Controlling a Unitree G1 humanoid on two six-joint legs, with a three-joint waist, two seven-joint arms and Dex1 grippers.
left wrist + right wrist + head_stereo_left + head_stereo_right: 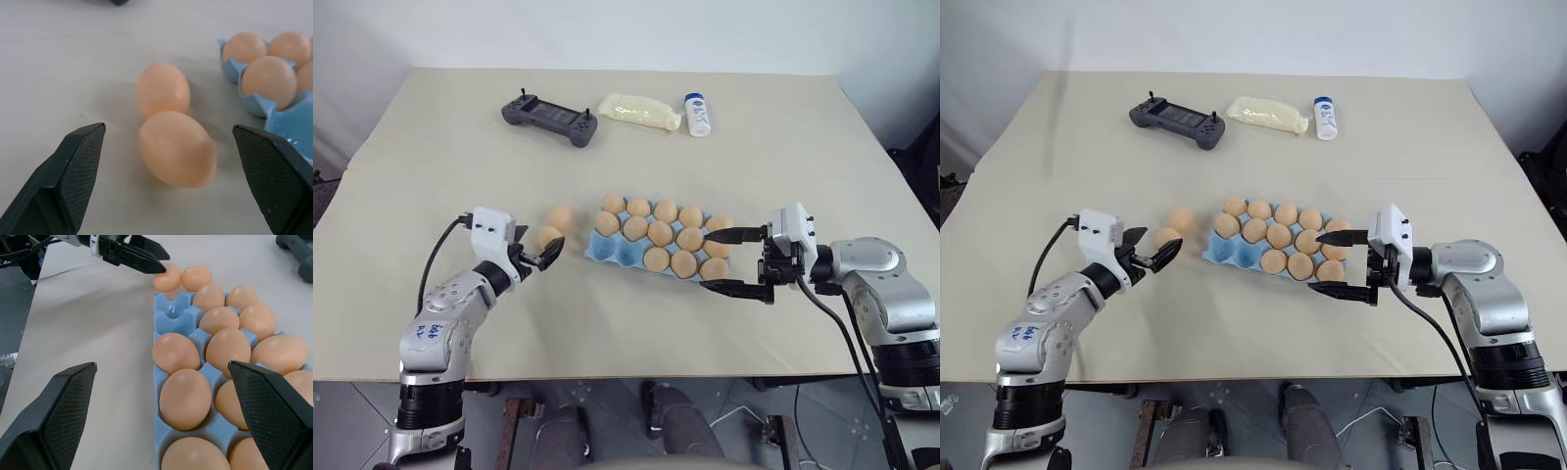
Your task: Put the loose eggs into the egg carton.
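I see 2 loose eggs [555, 225] mid-frame, just left of the egg carton [607, 250], which sits at centre with most cups filled. My left gripper [538, 250] is spread wide, holding nothing, at the nearer egg. My right gripper [724, 260] hangs agape and empty at the carton's right end.

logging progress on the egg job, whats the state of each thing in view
loose eggs: two, on the table left of the carton, touching, not held
carton: most cups filled, two near-left cups empty
left pincer: open, either side of the nearer egg
right pincer: open, at the carton's right end, empty
bottle: lying on its side
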